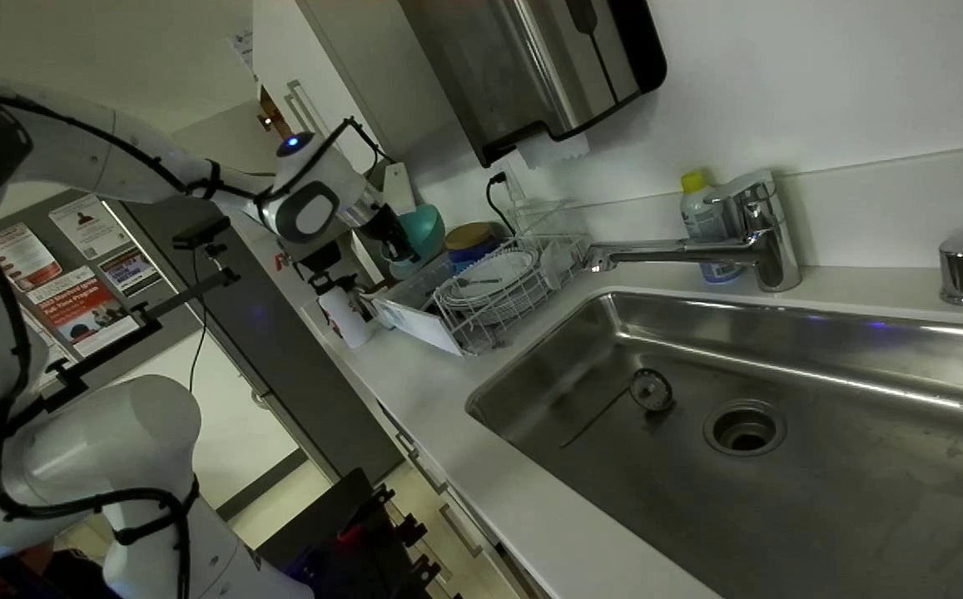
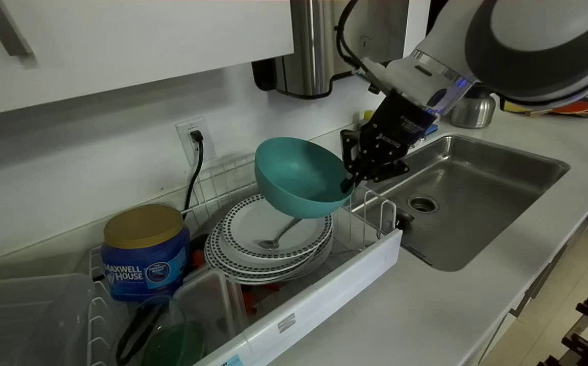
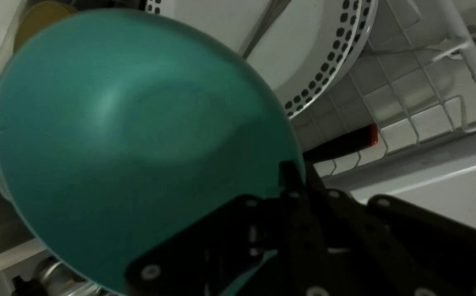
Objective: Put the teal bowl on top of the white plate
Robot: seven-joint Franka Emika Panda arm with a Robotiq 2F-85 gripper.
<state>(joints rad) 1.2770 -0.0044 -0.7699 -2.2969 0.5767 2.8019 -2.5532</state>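
The teal bowl hangs tilted above the stack of plates, its opening facing partly up towards my gripper. It also shows in an exterior view and fills much of the wrist view. My gripper is shut on the bowl's rim; in the wrist view the gripper has one finger inside the bowl and one outside. The white plate, with a dark dotted rim, tops a stack in the dish rack; it also shows in the wrist view. A metal utensil lies on it. The bowl hides part of the plate.
The white wire rack surrounds the plates. A blue coffee tub and clear containers stand beside them. A paper towel dispenser and cabinet hang above. The sink and faucet are beside the rack.
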